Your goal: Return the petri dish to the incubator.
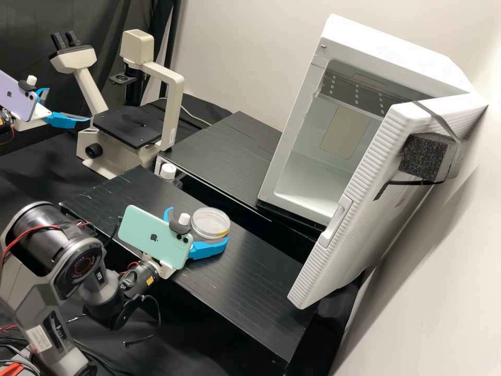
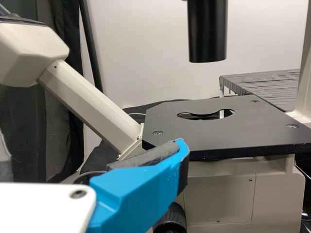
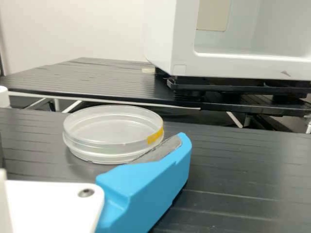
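1. High view: we count two arms and two claws, and one petri dish (image 1: 210,223) for the task. It rests on the front table (image 1: 250,271), clear and round, with one yellow mark on its side.
2. We see the right claw (image 1: 199,224) at the dish, its two blue fingers spread apart. One finger lies along one side of the dish; we cannot tell whether it touches. The dish is not pinched.
3. In the right wrist view, we find one blue finger (image 3: 150,187) with a grey pad close by the rim of the dish, on the side with the yellow mark.
4. Our left claw (image 1: 69,104) is beside the microscope (image 1: 166,99), its two fingers spread, with nothing between them. In the left wrist view, one of those fingers is in front of the microscope's flat black stage (image 2: 218,126).
5. We count one incubator (image 1: 292,130), white, on the rear table (image 1: 229,146). Its single door (image 1: 355,209) stands wide open, and one dark foam block (image 1: 425,156) is strapped to the outside of that door. The dish is outside the incubator.
6. We also note two phones, one purple (image 1: 18,96) above the left claw and one mint green (image 1: 154,237) above the right, plus one white cap (image 1: 167,171) between the two tables, near the microscope.
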### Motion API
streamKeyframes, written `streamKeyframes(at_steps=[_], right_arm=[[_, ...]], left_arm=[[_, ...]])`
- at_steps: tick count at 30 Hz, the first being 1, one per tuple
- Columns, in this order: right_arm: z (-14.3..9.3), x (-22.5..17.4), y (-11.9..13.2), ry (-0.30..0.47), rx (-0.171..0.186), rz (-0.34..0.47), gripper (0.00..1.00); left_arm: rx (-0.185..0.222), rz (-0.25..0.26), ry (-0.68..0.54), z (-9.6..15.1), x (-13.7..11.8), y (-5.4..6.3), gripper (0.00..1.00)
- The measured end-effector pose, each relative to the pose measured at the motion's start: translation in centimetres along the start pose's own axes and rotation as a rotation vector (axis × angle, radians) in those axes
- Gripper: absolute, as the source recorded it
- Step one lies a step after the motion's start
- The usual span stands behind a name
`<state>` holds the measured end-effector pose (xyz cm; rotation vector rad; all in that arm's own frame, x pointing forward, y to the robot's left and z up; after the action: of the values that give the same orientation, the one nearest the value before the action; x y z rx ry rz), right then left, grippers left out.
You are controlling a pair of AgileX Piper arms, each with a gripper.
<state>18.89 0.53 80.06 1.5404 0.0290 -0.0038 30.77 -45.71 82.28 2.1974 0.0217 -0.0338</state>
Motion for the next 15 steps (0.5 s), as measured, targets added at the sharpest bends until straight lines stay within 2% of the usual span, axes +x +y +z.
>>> streamKeyframes(at_steps=[15], right_arm=[[0.0, 1.3, -0.6, -0.033, -0.002, 0.022, 1.0]], left_arm=[[0.0, 0.0, 0.0, 0.0, 0.0, 0.0, 1.0]])
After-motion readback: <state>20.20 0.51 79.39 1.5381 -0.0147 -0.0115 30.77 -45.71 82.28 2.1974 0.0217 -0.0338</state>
